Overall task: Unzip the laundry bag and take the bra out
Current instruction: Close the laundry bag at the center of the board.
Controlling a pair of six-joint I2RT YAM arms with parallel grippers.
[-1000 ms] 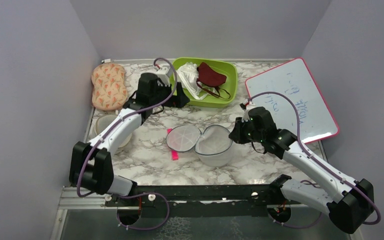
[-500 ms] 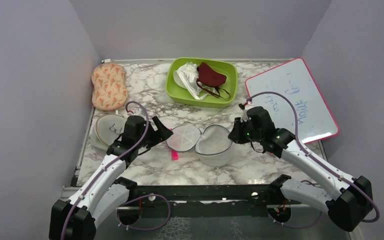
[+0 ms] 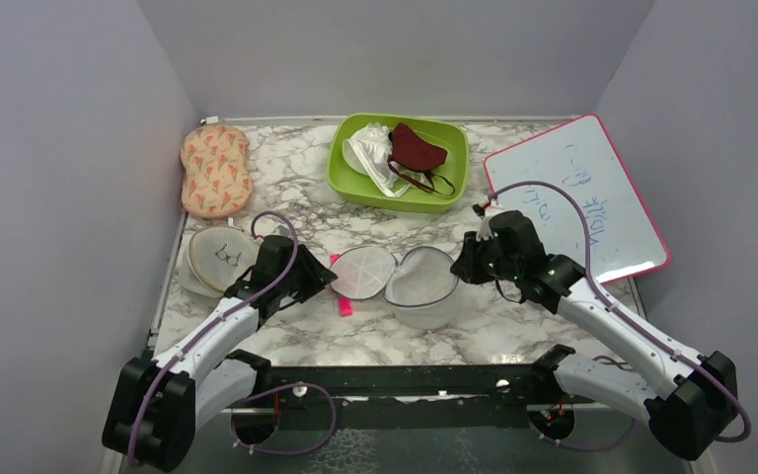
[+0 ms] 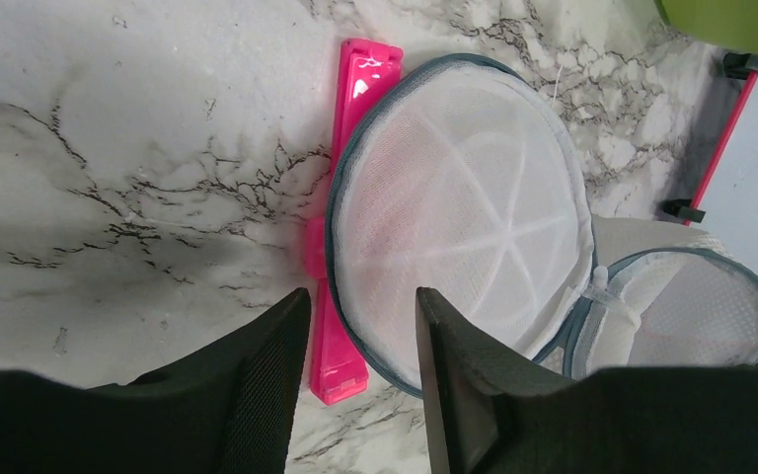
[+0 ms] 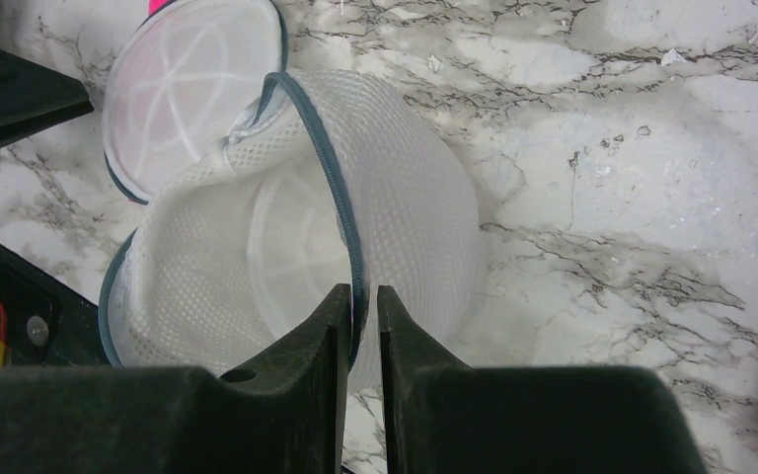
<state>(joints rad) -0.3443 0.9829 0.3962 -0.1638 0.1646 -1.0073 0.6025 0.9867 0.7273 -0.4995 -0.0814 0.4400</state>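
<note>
The laundry bag lies open in the middle of the table, its flat lid half (image 3: pixel 362 272) on the left and its bowl half (image 3: pixel 422 286) on the right. My right gripper (image 3: pixel 460 267) is shut on the bowl's dark zip rim (image 5: pixel 341 222), and the bowl (image 5: pixel 257 247) looks empty inside. My left gripper (image 3: pixel 324 274) is open and empty, low over the lid's left edge (image 4: pixel 464 207) and a pink clip (image 4: pixel 350 109). A white bra (image 3: pixel 367 153) and a dark red garment (image 3: pixel 416 148) lie in the green tray (image 3: pixel 459 173).
A beige mesh case with a black bra icon (image 3: pixel 219 259) sits at the left, behind my left arm. A peach patterned pad (image 3: pixel 215 170) lies at the back left. A pink-framed whiteboard (image 3: pixel 577 197) lies at the right.
My left arm has pulled back from the green tray to the near left and now sits by the bag's lid. The right gripper has kept its hold on the rim.
</note>
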